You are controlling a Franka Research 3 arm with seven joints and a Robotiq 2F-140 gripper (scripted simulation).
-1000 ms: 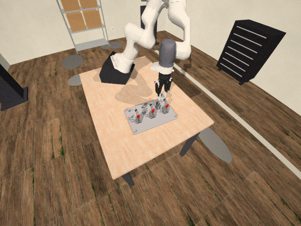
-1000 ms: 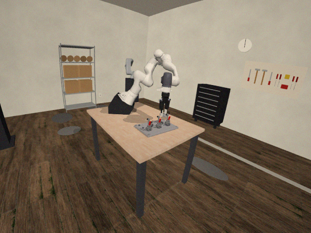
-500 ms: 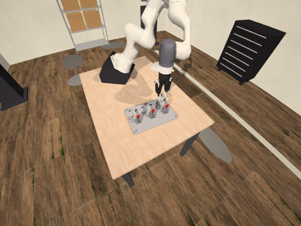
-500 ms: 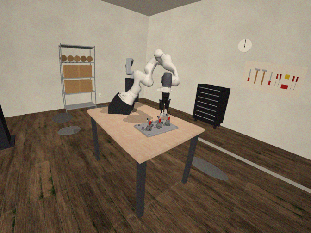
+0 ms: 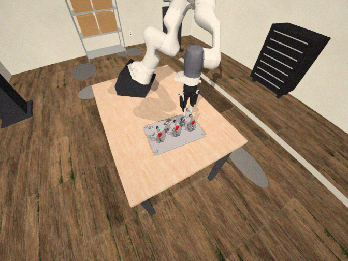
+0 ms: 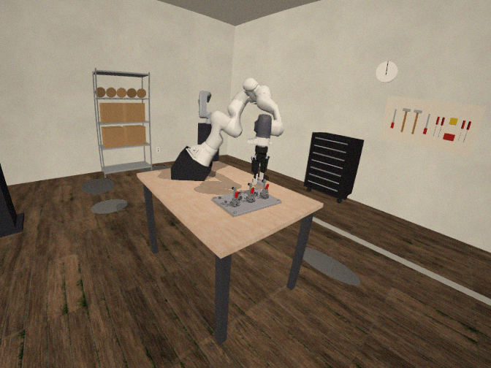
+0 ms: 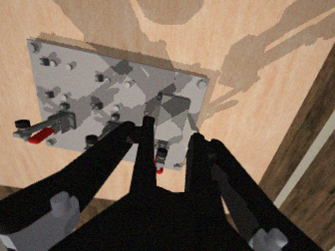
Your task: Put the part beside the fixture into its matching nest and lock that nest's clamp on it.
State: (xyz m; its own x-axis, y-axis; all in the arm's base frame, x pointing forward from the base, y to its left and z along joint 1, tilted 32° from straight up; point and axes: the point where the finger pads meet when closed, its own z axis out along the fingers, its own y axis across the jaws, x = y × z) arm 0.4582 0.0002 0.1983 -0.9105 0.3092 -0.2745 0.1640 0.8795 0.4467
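The grey fixture plate (image 5: 168,147) (image 6: 237,212) (image 7: 85,57) carries three nests with red-handled clamps. The left clamp (image 5: 159,137) (image 6: 235,199) (image 7: 62,121), the middle clamp (image 5: 176,131) (image 6: 250,195) and the right clamp (image 5: 191,126) (image 6: 265,193) (image 7: 161,153) appear to stand with their bars raised. My gripper (image 5: 187,111) (image 6: 259,179) (image 7: 171,118) points down over the right nest, shut on the grey rectangular part (image 7: 171,116). The part's long side runs toward the right clamp. Its underside and any gap to pads or blocks are hidden.
The wooden table (image 5: 134,174) (image 6: 221,234) surrounds the plate. The arm's black base (image 5: 133,84) (image 6: 190,168) stands at the back of the table. The left clamp's raised bar and the middle clamp stand beside the fingers' side of the plate.
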